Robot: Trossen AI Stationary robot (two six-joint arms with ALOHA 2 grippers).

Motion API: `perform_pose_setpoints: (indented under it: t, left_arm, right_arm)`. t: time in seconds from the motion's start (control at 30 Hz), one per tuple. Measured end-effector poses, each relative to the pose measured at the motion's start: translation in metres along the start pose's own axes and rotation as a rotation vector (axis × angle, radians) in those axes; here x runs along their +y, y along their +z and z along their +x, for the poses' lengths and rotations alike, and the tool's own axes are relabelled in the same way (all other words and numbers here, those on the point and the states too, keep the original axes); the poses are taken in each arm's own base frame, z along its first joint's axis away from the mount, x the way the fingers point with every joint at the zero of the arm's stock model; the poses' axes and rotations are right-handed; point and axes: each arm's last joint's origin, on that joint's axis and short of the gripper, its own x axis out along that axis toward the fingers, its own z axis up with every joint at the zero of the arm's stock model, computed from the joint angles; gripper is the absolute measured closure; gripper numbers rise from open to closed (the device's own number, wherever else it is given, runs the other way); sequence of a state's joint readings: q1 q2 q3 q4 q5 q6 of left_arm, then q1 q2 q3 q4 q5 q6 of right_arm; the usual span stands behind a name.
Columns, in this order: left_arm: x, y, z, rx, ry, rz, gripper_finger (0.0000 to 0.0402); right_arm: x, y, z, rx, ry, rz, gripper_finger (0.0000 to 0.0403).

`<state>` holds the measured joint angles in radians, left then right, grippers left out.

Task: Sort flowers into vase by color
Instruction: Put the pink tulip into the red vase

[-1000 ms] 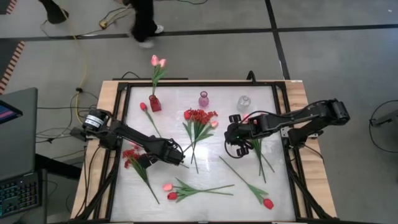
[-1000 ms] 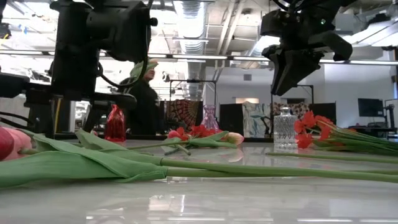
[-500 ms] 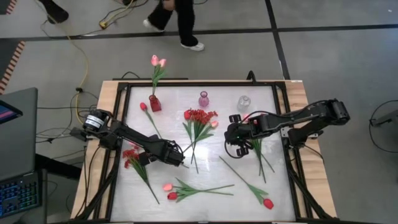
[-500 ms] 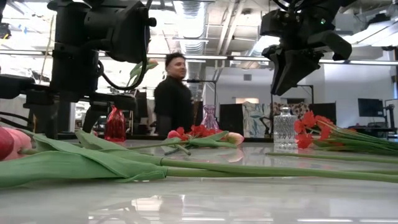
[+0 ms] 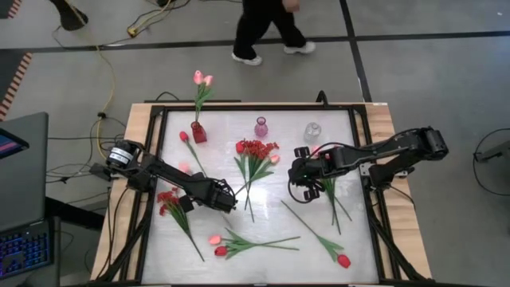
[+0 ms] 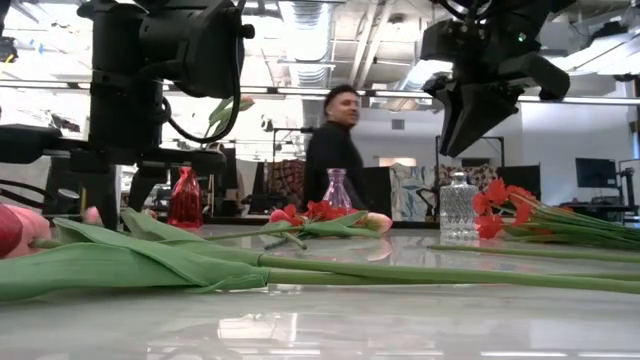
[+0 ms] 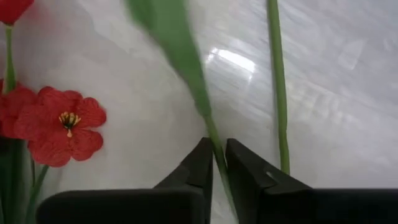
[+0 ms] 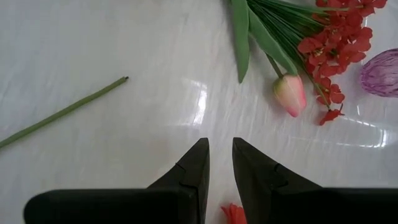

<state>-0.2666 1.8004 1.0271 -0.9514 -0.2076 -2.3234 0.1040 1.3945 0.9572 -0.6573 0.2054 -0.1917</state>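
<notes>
My left gripper (image 5: 230,205) is down at the table's left middle, shut on a thin green flower stem (image 7: 217,155). A pale pink bloom (image 5: 185,168) shows beside that arm. A spray of red blossoms (image 5: 169,198) lies next to it. My right gripper (image 8: 221,149) hovers above the table right of centre, slightly open, with nothing between its fingers. A red vase (image 5: 198,131) at the far left holds pink tulips (image 5: 201,78). A purple vase (image 5: 260,127) and a clear vase (image 5: 312,131) stand beside it. A red spray with a pink tulip (image 8: 290,93) lies mid-table. My left gripper pinches the thin green stem (image 7: 216,144) between its two fingertips. The fingers come steeply from above. Just past the fingers the stem carries a long leaf (image 7: 168,37). Which bloom belongs to this stem does not show.
A pink and a red tulip (image 5: 218,246) lie near the front edge, another red tulip (image 5: 343,261) at the near right, and one red tulip (image 5: 183,135) by the red vase. More stems (image 5: 335,199) lie under my right arm. A person (image 6: 335,150) walks past beyond the table's far side.
My left gripper has shut on the stem without shifting its place, and its wrist has rolled a little. A pale pink bloom has come into view beside the left arm. The person behind the table has walked toward the right.
</notes>
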Motion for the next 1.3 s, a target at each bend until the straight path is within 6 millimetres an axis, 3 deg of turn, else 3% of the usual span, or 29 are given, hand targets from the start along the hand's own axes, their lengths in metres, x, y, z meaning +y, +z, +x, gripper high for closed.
perform_pose_setpoints:
  t: [0.27,0.6,0.8,0.93,1.3]
  left_arm:
    - [0.005,0.010,-0.005,-0.102,-0.005,0.007,0.0401]
    - [0.011,0.036,-0.044,-0.204,-0.232,0.016,0.0401]
    - [0.020,0.061,-0.083,-0.377,-0.529,0.062,0.0401]
    - [0.026,0.077,-0.103,-0.532,-0.643,0.187,0.0401]
    - [0.041,0.111,-0.136,-0.996,-0.651,0.474,0.0401]
  right_arm:
    - [0.006,-0.016,0.013,0.056,0.011,-0.012,0.0306]
    - [0.005,-0.014,0.013,0.027,0.004,-0.015,0.0306]
    - [0.003,-0.006,0.008,-0.004,-0.003,0.000,0.0306]
    - [0.000,0.003,0.001,-0.033,-0.009,0.027,0.0306]
    - [-0.016,0.023,-0.016,-0.135,-0.042,0.094,0.0306]
